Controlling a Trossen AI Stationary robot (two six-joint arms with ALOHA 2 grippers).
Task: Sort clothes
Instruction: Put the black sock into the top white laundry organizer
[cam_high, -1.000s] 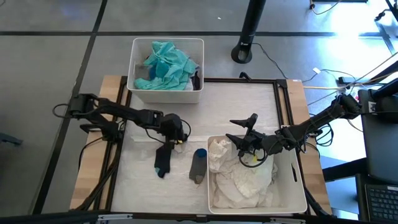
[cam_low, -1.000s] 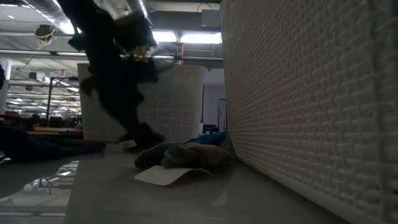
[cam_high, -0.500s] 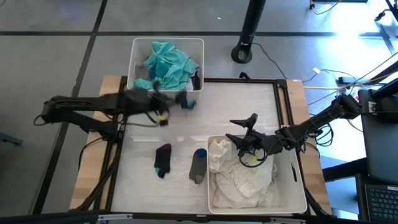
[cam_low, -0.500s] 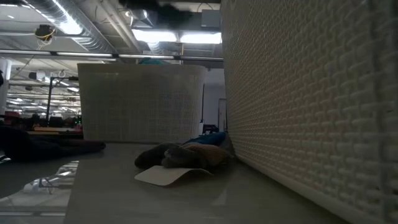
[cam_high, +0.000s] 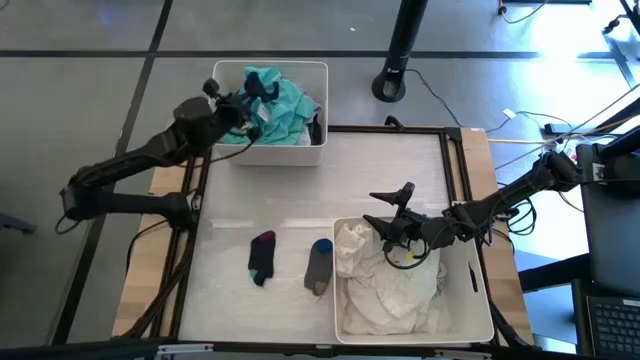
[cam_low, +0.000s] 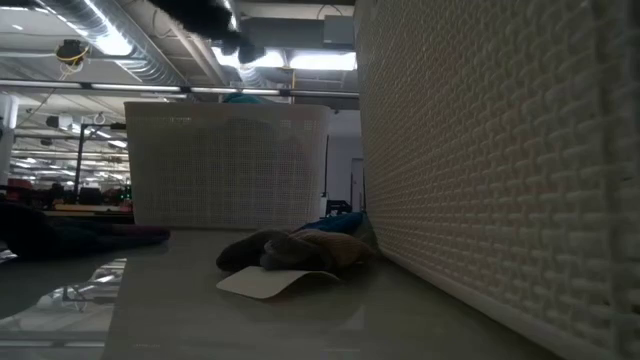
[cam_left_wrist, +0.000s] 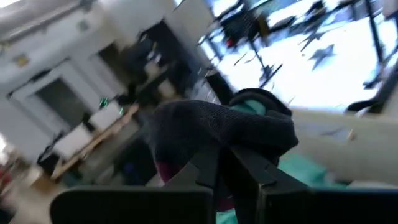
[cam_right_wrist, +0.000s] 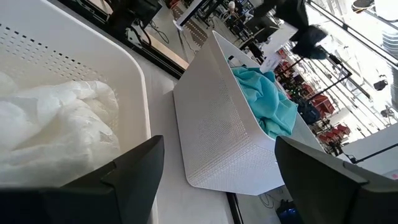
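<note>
A white-covered table (cam_high: 380, 180) stood on a grey floor in a bright hall with ceiling ducts and strip lights. A white bin (cam_high: 268, 148) at the table's far edge held a heap of teal clothes (cam_high: 275, 105). A second white bin (cam_high: 480, 300) near the front right corner held crumpled white clothes (cam_high: 385, 290).

The left gripper (cam_high: 255, 92) hung over the far bin above the teal heap, its fingers (cam_left_wrist: 208, 168) pinched together on a dark sock (cam_left_wrist: 217, 127). The sock bunched over the fingertips in the left wrist view, with a trace of dark red at its lower edge. The left arm reached in from the table's left side.

The right gripper (cam_high: 395, 222) hovered at the far edge of the near bin, over the white clothes, with its fingers (cam_right_wrist: 134, 168) spread wide apart and holding nothing.

On the open table between the bins lay two more socks. A dark sock with a purple patch (cam_high: 262, 256) lay to the left. A grey sock with a blue end (cam_high: 319, 266) lay just beside the near bin's left wall. The two lay near each other but apart. In the low view the grey sock lay by the near bin's wall, with the far bin behind.
</note>
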